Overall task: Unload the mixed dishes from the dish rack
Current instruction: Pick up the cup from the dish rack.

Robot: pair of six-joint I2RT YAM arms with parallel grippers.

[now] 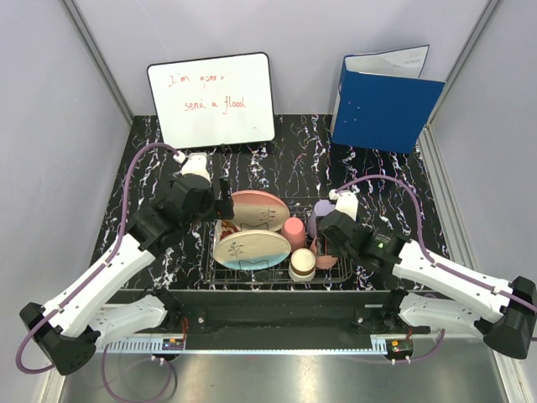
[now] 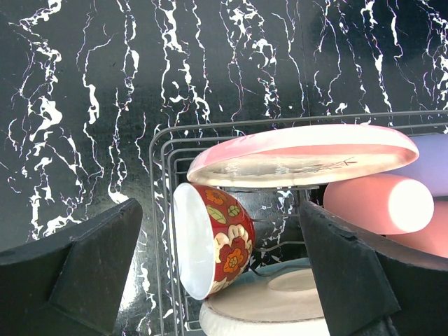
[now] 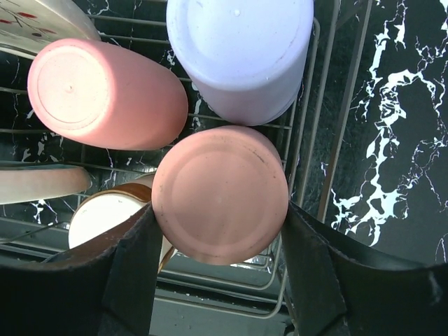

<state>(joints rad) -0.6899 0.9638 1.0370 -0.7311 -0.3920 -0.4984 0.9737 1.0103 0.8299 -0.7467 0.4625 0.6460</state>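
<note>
The dish rack [image 1: 252,279] is found at the near middle of the black marbled table [image 1: 302,151], with dishes in it. The right gripper [image 3: 220,231] is seen clamped on a dusty-pink tumbler [image 3: 220,192] at the rack's right end, one finger pressed to each side. A brighter pink tumbler [image 3: 105,94] and a lavender tumbler [image 3: 241,56] are noted just beside it. The left gripper [image 2: 220,234] is held spread wide and empty above the rack's left end, over a red floral bowl [image 2: 213,241] and a plate [image 2: 301,154].

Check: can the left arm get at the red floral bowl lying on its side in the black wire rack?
Probably yes. The open left gripper faces the red floral bowl with nothing between; the tilted pink plate overhanging it may crowd a finger.
</note>
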